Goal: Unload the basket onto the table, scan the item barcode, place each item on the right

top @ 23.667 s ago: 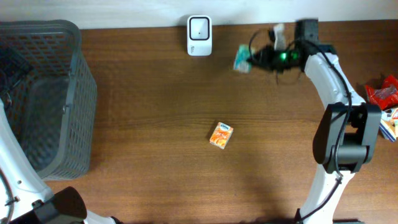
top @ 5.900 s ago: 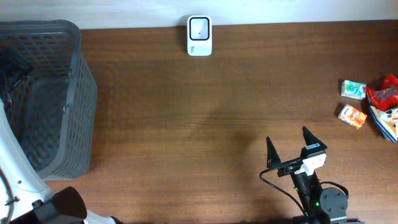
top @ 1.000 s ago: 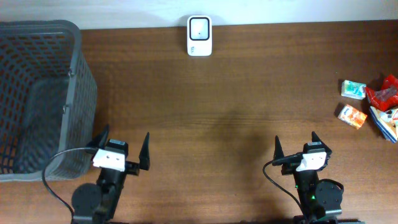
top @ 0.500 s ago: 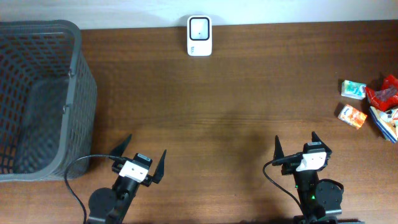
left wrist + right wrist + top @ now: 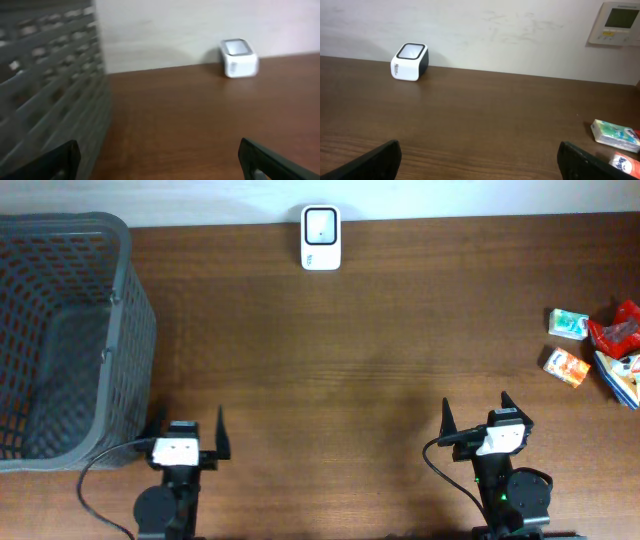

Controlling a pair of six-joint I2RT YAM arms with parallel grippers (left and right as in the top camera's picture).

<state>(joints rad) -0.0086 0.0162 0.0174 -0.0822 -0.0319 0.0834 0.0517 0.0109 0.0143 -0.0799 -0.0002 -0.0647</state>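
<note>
The white barcode scanner (image 5: 321, 237) stands at the table's far edge, and shows in the left wrist view (image 5: 239, 57) and the right wrist view (image 5: 410, 62). Packaged items lie at the right edge: a green box (image 5: 570, 323), an orange box (image 5: 566, 366) and a red packet (image 5: 620, 330). The green box (image 5: 615, 135) also shows in the right wrist view. My left gripper (image 5: 188, 430) is open and empty at the near left. My right gripper (image 5: 475, 408) is open and empty at the near right, well apart from the items.
A grey mesh basket (image 5: 60, 330) fills the left side, close beside my left gripper, and blurs past in the left wrist view (image 5: 50, 90). A wall control panel (image 5: 619, 22) hangs behind the table. More packets lie at the far right edge (image 5: 628, 375).
My left arm has swung right and then back left near the table's front edge, and now points straight toward the far edge. The right arm has not moved.
</note>
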